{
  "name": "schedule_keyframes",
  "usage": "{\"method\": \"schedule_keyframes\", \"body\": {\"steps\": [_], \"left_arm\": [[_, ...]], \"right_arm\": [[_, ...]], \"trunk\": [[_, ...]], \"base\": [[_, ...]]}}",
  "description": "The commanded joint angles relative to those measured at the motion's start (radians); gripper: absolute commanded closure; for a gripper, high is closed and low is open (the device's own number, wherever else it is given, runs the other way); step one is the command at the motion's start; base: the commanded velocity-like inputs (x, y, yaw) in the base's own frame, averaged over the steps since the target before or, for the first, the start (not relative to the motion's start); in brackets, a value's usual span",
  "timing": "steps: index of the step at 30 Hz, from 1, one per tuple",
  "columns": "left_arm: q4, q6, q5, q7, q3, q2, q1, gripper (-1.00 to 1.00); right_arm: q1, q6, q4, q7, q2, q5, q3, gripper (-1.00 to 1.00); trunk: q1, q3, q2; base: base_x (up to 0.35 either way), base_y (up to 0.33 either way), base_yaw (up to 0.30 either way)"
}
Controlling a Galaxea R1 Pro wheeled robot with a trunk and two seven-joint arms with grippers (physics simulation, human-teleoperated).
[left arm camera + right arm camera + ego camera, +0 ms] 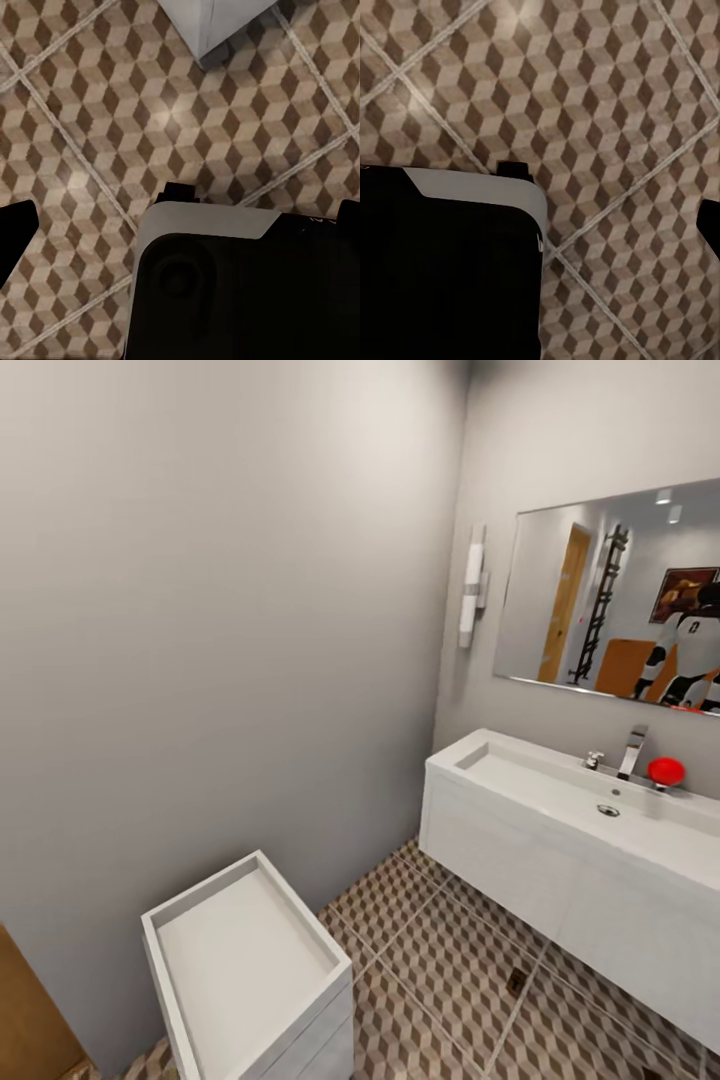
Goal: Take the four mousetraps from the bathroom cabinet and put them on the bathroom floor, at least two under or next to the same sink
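Wrist cams: we're looking down at the bathroom floor (225, 112), cube-pattern tiles w/ pale grout. Dark robot body blocks the near part of both views. Left fingers (13, 240) show as a dark tip at frame edge, right fingers (711, 225) same; can't tell open or closed on either.

Head cam, near: white open-top box unit (250, 960) on the tiles by the left wall, orange-brown wood edge (30, 1010) in the corner beside it. One mousetrap (516, 982) lies flat on the floor just in front of the white vanity. Further: sink (560, 790) w/ chrome tap (632, 752), red round object (666, 771) beside the tap. Mirror (620, 600) above, white wall light (472, 588) at its left.
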Motion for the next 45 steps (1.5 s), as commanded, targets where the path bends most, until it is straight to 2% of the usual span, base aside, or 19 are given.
{"method": "schedule_keyframes", "body": {"steps": [1,45], "left_arm": [[0.001,-0.003,0.007,0.003,-0.009,0.0,-0.001,-1.0],[0.001,-0.003,0.007,0.003,-0.008,-0.001,-0.001,-1.0]], "right_arm": [[-0.001,-0.005,0.003,-0.004,0.001,-0.003,0.007,-1.0],[-0.001,0.002,0.003,-0.004,0.001,-0.003,0.007,-1.0]], "trunk": [[0.0,-0.001,-0.001],[0.0,-0.001,-0.001]], "base": [[0.0,0.0,0.278],[0.0,0.0,0.278]]}}
